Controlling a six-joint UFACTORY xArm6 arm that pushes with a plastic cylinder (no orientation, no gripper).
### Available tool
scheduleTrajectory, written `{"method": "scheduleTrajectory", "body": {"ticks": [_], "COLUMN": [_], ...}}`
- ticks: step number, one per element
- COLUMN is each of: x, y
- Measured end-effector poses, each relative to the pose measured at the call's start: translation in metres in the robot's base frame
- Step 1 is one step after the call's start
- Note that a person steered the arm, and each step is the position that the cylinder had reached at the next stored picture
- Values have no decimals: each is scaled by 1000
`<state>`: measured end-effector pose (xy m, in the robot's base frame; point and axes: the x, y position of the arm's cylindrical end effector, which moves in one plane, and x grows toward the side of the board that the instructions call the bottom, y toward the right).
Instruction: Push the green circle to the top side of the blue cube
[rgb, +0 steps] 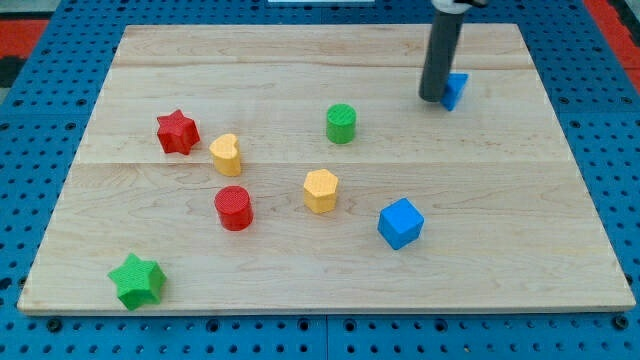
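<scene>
Pale wood fills the frame: the board (300, 60) carries eight small blocks, and our rod stands near the view's top right, my tip (433, 99) touching or just beside a small blue triangular block (456, 90) partly behind the rod; we carry no jaws, so there is nothing to open, close or hold. The green circle (341, 123) sits near the board's middle, at about eight o'clock from my tip and well apart from it; the blue cube (401, 223) lies at about five o'clock from the circle, toward the view's bottom. We judge the approach step in hand, no contact with the circle yet made; the next move calls for bringing my tip round to the circle's nine o'clock side, then pushing it rightward until it rests at the cube's twelve o'clock, clear of the yellow block (321, 191) nearby.
</scene>
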<state>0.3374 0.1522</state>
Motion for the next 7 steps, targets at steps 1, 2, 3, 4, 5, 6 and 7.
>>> {"method": "scheduleTrajectory", "body": {"ticks": [1,2,3,4,5,6,7], "x": [63,82,36,18,31,-17,-29], "y": [-22,-102,-158,-171,-238,-247,-212]}}
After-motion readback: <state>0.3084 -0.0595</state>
